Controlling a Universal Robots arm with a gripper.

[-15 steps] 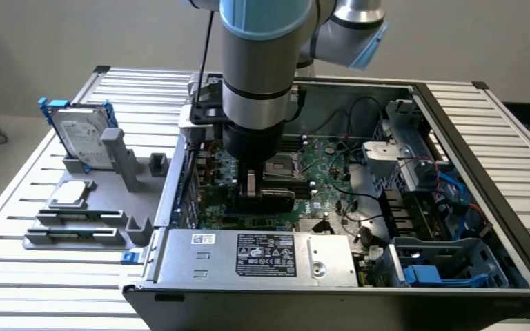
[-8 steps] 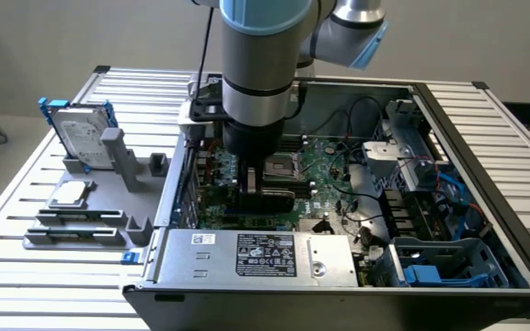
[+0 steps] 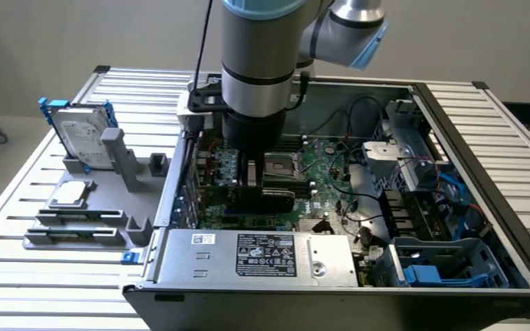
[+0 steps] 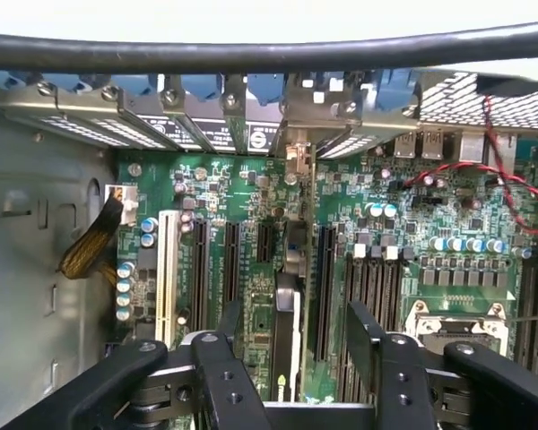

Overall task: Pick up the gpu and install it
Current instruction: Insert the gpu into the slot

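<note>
One gpu is in play. I read it as already standing on edge in a slot of the motherboard, with its metal bracket up against the rear wall of the case. One gripper hangs low inside the case, near the centre of the exterior view. Its two fingers are spread wide, one on each side of the card. As far as I can see they touch neither face and grip nothing.

By my judgement the step in hand is the grasp, at its start, with the card in place and the grip closing. Any move from here calls for a straight path clear of the card's upper edge and of the one black cable by the wrist, with no sideways push.

Also counted:
- One hard drive, at the exterior view's upper left.
- One power supply, at lower centre.
- One processor socket.
</note>
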